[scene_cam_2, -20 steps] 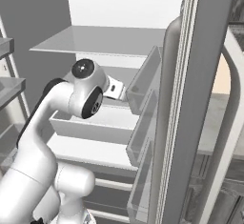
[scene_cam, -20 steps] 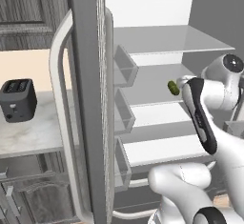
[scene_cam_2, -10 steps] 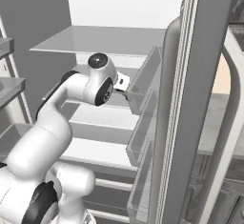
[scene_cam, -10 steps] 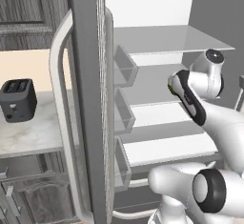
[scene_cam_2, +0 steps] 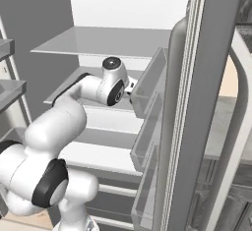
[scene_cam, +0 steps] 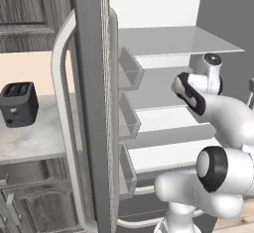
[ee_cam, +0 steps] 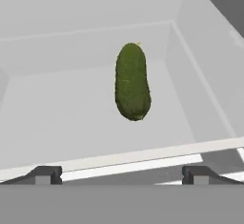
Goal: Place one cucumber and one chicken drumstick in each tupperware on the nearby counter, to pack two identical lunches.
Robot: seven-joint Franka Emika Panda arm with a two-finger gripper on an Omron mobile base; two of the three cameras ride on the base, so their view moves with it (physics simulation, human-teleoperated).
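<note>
A dark green cucumber (ee_cam: 132, 81) lies on a grey fridge shelf (ee_cam: 57, 108), its length pointing away from the hand, a little right of the shelf's middle. My gripper (ee_cam: 122, 175) is open, and its two dark fingertips (ee_cam: 45, 173) sit just in front of the shelf's front edge with nothing between them. The cucumber lies a short way ahead of the gap, clear of both fingers. My white arm (scene_cam: 218, 108) reaches into the open fridge at the middle shelf (scene_cam_2: 69, 90). The counter (scene_cam: 34, 138) lies left of the fridge. The tupperware and the chicken drumstick are out of view.
The fridge door (scene_cam: 92, 103) stands open between the arm and the counter, with a long curved handle (scene_cam: 63, 128) and clear door bins (scene_cam_2: 147, 85) facing the shelves. A black toaster (scene_cam: 19, 103) stands on the counter. Dark cabinets (scene_cam: 30, 202) sit below it.
The arm has swung deeper into the fridge toward the middle shelf, and it now covers the cucumber in the left base view. The gripper has stayed open.
</note>
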